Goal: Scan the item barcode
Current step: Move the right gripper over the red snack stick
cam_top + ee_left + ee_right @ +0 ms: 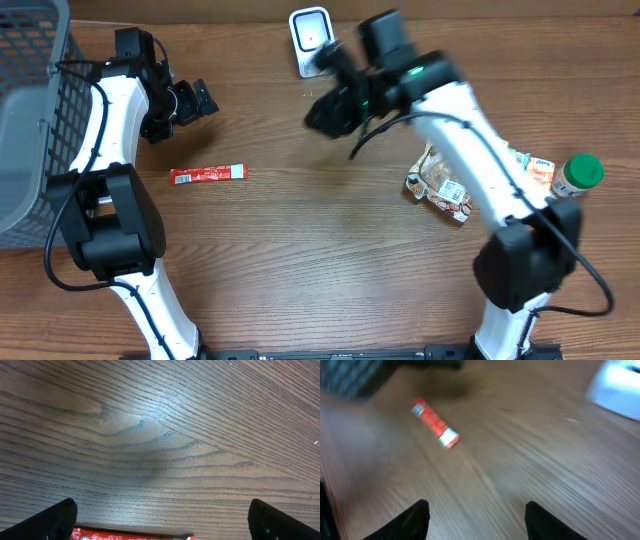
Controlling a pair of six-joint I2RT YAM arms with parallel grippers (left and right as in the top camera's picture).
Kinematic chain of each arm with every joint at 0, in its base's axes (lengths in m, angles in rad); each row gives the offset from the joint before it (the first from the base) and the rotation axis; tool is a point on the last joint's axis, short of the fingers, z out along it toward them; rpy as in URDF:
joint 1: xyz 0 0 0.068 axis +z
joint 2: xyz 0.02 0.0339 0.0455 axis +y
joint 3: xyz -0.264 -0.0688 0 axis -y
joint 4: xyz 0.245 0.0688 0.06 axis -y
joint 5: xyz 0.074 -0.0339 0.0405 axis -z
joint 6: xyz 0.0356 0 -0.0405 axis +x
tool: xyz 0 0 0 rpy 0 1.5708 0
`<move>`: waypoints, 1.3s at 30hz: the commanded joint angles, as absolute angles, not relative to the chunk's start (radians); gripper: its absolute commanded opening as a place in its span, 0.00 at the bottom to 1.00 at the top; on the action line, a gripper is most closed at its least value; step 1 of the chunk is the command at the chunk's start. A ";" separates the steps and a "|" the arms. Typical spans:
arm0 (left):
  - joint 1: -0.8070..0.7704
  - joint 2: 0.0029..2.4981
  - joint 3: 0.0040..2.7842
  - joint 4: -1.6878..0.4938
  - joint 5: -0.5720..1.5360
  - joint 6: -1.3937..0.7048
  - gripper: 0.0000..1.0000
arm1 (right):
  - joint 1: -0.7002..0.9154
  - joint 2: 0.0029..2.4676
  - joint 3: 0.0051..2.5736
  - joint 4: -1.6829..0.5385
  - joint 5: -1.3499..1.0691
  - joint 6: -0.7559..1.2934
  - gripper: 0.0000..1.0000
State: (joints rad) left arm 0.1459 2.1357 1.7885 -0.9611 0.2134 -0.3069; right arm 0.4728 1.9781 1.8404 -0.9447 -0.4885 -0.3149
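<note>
Right, here's the table (330, 260), and the red stick packet (208, 175) is lying flat on the bare wood over on the left side, long way across, with nothing touching it. The left gripper (198, 100) hangs just beyond it, farther back, jaws spread as wide as they go and nothing between them. Its own camera looks down on wood grain, with only the red edge of the packet peeking in along the near edge of the view.

Over to the right gripper (322, 112): it's up near the far middle of the table, blurred in the overhead view, close to the white scanner (309, 38) that stands at the far edge. Its fingers (417, 520) are apart, only bare wood between them, so it's holding nothing. From that wrist the packet shows small and slanted, off to the upper left, well apart from the fingers.

A grey mesh basket (30, 140) sits at the far left. On the right side lie a crumpled snack bag (440, 187) and a green-capped bottle (578, 172).
</note>
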 commanded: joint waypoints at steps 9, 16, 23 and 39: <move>0.144 2.098 1.810 -0.961 0.226 -0.292 1.00 | 0.697 2.183 1.790 -0.708 -0.429 -0.585 0.61; 0.144 2.098 1.810 -0.961 0.226 -0.292 1.00 | 0.719 2.285 1.789 -0.522 -0.420 -0.585 0.66; 0.144 2.098 1.810 -0.961 0.226 -0.292 1.00 | 0.720 2.316 1.789 -0.437 -0.463 -0.584 0.71; 0.144 2.098 1.810 -0.961 0.226 -0.292 1.00 | 0.741 2.326 1.786 -0.393 -0.472 -0.584 0.65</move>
